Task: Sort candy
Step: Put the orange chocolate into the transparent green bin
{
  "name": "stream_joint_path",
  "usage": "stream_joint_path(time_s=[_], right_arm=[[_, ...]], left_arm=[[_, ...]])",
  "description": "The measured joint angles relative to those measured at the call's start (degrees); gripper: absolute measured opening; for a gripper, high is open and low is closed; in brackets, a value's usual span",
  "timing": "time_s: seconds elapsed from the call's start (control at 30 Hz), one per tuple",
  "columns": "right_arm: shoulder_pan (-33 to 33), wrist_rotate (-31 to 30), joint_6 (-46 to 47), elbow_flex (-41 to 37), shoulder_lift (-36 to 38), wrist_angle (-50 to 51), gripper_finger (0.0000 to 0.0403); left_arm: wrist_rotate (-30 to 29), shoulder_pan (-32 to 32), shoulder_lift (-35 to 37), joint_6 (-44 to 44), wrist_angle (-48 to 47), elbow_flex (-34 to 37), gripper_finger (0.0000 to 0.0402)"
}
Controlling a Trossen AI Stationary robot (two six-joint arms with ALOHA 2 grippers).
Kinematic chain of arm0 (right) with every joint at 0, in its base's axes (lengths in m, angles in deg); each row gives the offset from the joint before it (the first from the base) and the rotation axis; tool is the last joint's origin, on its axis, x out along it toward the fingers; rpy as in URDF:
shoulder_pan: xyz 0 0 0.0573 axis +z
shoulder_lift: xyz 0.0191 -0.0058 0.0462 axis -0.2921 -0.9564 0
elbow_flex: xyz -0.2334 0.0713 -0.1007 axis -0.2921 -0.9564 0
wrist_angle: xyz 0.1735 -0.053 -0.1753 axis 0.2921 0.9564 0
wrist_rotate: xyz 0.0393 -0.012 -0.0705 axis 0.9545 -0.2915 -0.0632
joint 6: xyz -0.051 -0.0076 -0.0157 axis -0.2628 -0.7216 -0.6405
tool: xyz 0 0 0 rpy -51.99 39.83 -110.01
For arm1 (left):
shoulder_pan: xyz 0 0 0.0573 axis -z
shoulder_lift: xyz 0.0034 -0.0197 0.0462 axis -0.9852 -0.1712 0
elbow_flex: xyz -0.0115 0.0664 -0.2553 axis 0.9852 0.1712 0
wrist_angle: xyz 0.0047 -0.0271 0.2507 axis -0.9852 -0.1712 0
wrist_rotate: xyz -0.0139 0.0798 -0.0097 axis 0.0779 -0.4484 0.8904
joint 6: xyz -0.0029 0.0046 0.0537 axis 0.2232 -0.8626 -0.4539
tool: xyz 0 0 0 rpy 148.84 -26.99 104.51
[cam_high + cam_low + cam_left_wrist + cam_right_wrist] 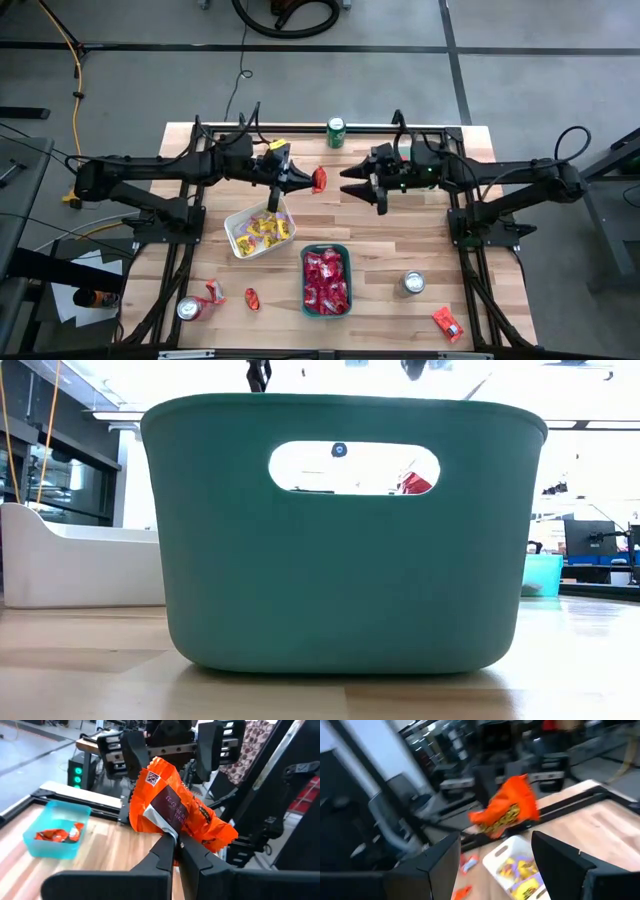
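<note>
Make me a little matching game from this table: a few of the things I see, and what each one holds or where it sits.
Things:
1. white tray
2. green tray
3. left gripper
4. green can

States:
a. stands at the table's far edge
b. shut on an orange candy packet, held in the air
c. holds yellow candy
d. holds red candy

Pairs: 1-c, 2-d, 3-b, 4-a

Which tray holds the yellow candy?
The white tray, under the left arm. The green tray beside it, nearer the table's front edge, holds only red candy.
</note>
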State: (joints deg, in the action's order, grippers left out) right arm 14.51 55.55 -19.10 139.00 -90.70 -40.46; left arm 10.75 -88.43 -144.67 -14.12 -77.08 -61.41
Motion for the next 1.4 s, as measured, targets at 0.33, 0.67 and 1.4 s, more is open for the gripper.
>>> stream_joint_path(time_s=[0.33,0.67,1.4], right_arm=[[0.3,-6.1,2.0,1.6,-5.7,0.2,0.024],[0.4,-1.4,1.8,4.6,-8.3,1.5,0.024],[0.2,-3.9,2.9,4.6,-8.2,2.3,0.0019]], left_arm=[[-0.1,0.2,-2.3,-10.2,0.0,0.0,0.0],[-1.9,0.1,-3.0,-11.6,-1.0,0.0,0.0],[-3.6,0.4,-2.9,-14.0,-1.2,0.0,0.0108]])
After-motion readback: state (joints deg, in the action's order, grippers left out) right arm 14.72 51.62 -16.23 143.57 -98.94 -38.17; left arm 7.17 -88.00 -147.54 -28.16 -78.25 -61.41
